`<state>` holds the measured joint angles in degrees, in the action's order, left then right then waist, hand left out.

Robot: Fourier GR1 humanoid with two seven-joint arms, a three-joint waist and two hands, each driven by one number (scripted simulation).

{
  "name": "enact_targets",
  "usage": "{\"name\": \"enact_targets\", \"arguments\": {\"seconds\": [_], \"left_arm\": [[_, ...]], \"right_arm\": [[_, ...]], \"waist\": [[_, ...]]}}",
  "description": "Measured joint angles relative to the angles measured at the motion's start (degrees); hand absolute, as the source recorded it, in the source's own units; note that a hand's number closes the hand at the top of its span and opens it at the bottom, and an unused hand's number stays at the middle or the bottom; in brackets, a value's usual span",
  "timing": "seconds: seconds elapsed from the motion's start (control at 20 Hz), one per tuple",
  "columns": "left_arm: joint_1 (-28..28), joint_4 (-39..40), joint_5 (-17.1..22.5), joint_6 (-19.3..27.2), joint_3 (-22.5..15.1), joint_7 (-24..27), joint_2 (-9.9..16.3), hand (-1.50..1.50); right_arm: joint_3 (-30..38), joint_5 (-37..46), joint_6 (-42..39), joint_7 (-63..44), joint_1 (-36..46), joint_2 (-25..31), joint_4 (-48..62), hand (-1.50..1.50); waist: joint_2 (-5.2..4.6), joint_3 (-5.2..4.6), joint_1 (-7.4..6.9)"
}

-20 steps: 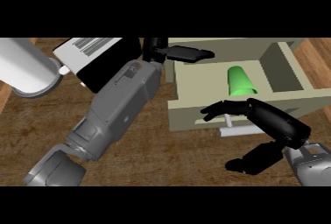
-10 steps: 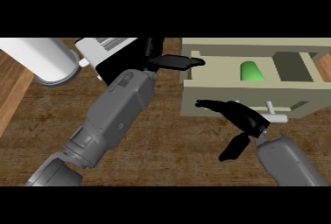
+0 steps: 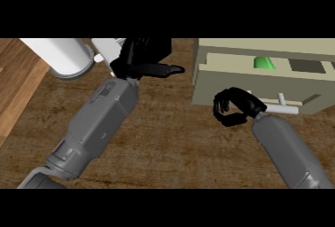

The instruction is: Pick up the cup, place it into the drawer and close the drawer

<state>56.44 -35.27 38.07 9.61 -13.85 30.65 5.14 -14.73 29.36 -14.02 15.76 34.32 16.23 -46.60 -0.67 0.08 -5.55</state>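
Note:
A green cup (image 3: 264, 63) lies inside the beige drawer (image 3: 229, 88) at the upper right; only its top shows behind the drawer's front panel. The drawer stands a little way out, with a white handle (image 3: 282, 106) on its front. My right hand (image 3: 234, 107) is against the drawer's front, left of the handle, its fingers curled and holding nothing. My left hand (image 3: 145, 60) hovers to the left of the drawer, fingers relaxed and pointing right, empty.
A large white cylinder (image 3: 62, 55) stands at the upper left on a grey base. A white boxy object (image 3: 108, 46) lies partly hidden behind my left hand. The counter is dark wood, with a lighter wooden strip (image 3: 16, 88) along the left.
The drawer has slid further in, hiding more of the cup. My right hand has curled up and pressed against the drawer's front. The view has shifted.

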Motion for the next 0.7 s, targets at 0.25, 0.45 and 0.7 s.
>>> {"name": "enact_targets", "arguments": {"seconds": [0.25,0.45,0.7], "left_arm": [[-3.3,-4.0,0.5,-2.4,-0.1,-1.5,2.6,-1.50],[-5.4,-6.2,0.7,-3.9,-0.3,-2.1,4.0,-1.50],[-7.1,-7.7,0.7,-5.7,-0.7,-2.7,5.5,-1.50]], "right_arm": [[5.7,-1.5,3.1,5.2,7.3,1.7,9.6,1.50],[8.5,-3.4,2.7,7.8,9.9,2.5,14.0,1.50],[10.6,-5.9,0.7,8.9,10.3,2.6,15.3,1.50]], "waist": [[-0.50,0.18,-1.75],[-0.74,0.40,-2.56],[-0.79,0.51,-3.11]]}}
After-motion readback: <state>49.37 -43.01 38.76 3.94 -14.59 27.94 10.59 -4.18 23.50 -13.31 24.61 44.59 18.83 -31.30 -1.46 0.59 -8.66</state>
